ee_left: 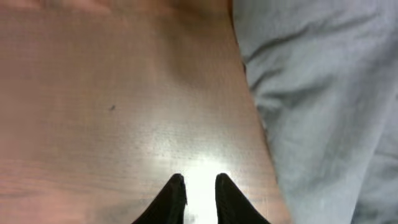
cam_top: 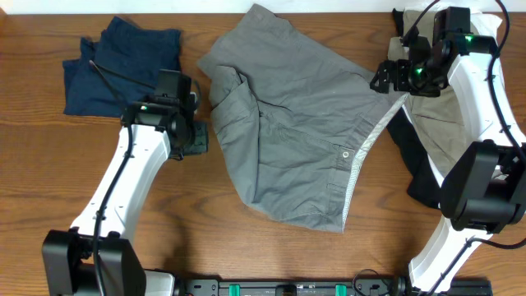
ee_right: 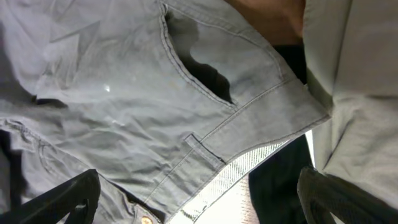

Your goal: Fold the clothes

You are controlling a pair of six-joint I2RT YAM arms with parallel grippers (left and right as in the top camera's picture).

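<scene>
Overhead, grey shorts (cam_top: 288, 140) sprawl on the wooden table (cam_top: 246, 251) (left fingers (ee_left: 171, 202) narrow, right fingers (ee_right: 68, 199) wide).

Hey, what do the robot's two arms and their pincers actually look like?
The left arm and right arm are alike: smooth white shells over bulky black joints, a small green light near each wrist, and thin black cables looping alongside. The left pincer and right pincer have plain black fingers, the left's tapering to points.
</scene>
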